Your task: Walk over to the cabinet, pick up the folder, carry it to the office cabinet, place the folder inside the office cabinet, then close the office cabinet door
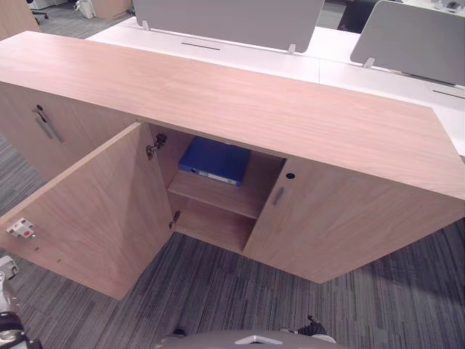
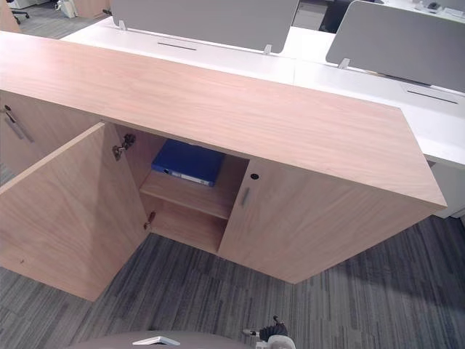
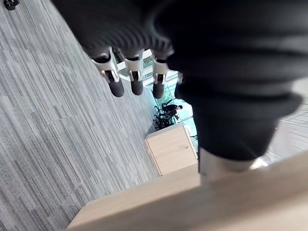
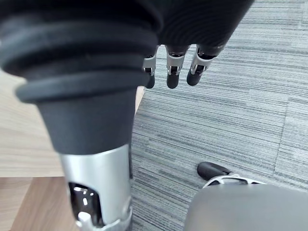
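A blue folder (image 1: 214, 161) lies flat on the upper shelf (image 1: 218, 195) inside the long wooden cabinet (image 1: 254, 102). The cabinet's left door (image 1: 94, 211) stands wide open, swung out toward me; the door to its right (image 1: 341, 218) is closed. My left hand (image 3: 136, 77) hangs over the carpet with its fingers relaxed and nothing in them. My right hand (image 4: 172, 67) likewise hangs down beside the cabinet's wood, fingers straight and empty. Both hands are well short of the folder.
White desks with grey dividers (image 1: 225, 18) stand behind the cabinet. Another closed door with a metal handle (image 1: 45, 125) is at the far left. Grey striped carpet (image 1: 240, 291) lies before the cabinet. A small wooden cabinet (image 3: 172, 149) and a distant person (image 3: 175, 108) appear across the room.
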You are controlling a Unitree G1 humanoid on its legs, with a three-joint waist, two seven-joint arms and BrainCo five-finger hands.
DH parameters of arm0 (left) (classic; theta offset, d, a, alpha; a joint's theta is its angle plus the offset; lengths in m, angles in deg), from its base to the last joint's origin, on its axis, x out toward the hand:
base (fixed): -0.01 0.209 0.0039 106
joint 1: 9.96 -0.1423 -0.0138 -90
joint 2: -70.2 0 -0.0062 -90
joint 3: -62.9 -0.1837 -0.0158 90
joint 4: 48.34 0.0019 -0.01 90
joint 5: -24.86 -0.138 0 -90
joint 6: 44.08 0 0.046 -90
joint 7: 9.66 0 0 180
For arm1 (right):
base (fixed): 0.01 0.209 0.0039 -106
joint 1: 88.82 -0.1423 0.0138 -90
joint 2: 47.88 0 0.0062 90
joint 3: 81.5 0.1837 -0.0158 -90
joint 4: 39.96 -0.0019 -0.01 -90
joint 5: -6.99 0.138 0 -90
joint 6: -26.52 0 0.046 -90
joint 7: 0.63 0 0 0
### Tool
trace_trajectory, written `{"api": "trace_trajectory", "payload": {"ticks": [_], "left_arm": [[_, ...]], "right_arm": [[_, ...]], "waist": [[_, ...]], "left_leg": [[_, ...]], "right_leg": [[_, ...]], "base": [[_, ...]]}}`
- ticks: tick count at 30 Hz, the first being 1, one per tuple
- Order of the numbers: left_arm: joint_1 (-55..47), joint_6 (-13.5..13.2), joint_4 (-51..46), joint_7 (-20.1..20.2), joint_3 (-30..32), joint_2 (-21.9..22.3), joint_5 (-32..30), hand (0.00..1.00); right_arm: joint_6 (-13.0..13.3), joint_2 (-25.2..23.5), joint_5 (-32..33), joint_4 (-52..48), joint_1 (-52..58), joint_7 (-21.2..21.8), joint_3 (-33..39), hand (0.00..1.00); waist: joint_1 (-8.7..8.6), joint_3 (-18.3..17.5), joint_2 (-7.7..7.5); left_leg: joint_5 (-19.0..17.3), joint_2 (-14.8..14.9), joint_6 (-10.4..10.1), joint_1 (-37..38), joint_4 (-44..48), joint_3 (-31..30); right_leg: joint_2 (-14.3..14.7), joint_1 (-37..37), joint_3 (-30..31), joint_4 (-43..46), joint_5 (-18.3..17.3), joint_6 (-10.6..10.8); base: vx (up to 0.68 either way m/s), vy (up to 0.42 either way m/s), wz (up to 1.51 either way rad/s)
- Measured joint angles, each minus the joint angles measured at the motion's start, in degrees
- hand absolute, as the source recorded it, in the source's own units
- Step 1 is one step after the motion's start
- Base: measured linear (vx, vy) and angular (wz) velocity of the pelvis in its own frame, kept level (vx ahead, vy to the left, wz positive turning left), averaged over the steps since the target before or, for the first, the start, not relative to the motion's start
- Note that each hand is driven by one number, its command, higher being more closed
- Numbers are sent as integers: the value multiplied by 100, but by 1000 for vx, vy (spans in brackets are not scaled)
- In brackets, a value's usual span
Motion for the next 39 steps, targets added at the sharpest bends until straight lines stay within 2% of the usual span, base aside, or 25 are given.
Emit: {"api": "trace_trajectory", "payload": {"ticks": [9, 12, 15, 19, 20, 22, 28, 32, 39], "left_arm": [[-478, -69, -464, 122, -77, 725, 16, 0], [-778, -103, -907, 161, -241, 897, 17, 0], [-962, -145, -1296, 233, -344, 1261, 47, 0], [-1255, -239, -1968, 337, -872, 1751, 122, 0], [-1351, -256, -2153, 407, -1105, 1921, 122, 0], [-1513, -296, -2384, 522, -1488, 2199, 124, 0], [-1715, -371, -2691, 910, -2448, 2677, 124, 0], [-1758, -363, -2775, 1148, -3029, 2879, 121, 0], [-1782, -287, -2753, 1298, -3755, 2947, 111, 0]], "right_arm": [[-90, -2, -47, -16, -7, 12, 5, 0], [-91, -1, -51, -16, -12, 31, 3, 0], [-96, 9, -53, -24, -78, 57, -5, 0], [-99, 10, -54, -29, -220, 60, -22, 0], [-98, 2, -54, -35, -240, 60, -35, 0], [-95, -13, -55, -46, -401, 68, -100, 0], [-92, -31, -171, -114, -541, 135, -302, 0], [-91, -113, -275, -271, -551, 135, -424, 0], [-94, -304, -281, -486, -486, 124, -669, 0]], "waist": [[-6, 15, 18], [13, 31, 13], [41, 81, 32], [43, 204, -4], [38, 271, 52], [56, 337, 36], [26, 413, -25], [-59, 495, -118], [-149, 538, -109]], "left_leg": [[0, 1, 1, 0, -1, -1], [0, -4, 1, -19, -1, -27], [8, -14, 9, -41, -1, -78], [92, -60, 38, -151, -1, -329], [127, -80, 52, -216, -1, -383], [156, -105, 69, -205, -2, -448], [228, -113, 65, -248, -3, -565], [298, -108, 52, -302, -3, -686], [346, -93, 44, -301, -4, -654]], "right_leg": [[-1, 2, 2, -1, 0, -1], [-4, 2, -20, -11, 0, -1], [-13, 8, -66, -14, -1, -1], [-53, 12, -283, -10, -6, -5], [-74, 10, -356, -3, -6, -6], [-98, 8, -373, 12, -5, -5], [-109, 31, -523, 33, -5, -4], [-110, 33, -653, 57, -6, -3], [-111, 25, -635, 70, 3, 13]], "base": [[0, 0, 0], [0, 0, 5], [-2, -1, 10], [-21, -6, 32], [-42, 7, 28], [-46, 14, 17], [-40, -1, 13], [-56, -9, 14], [-54, -1, 1]]}}
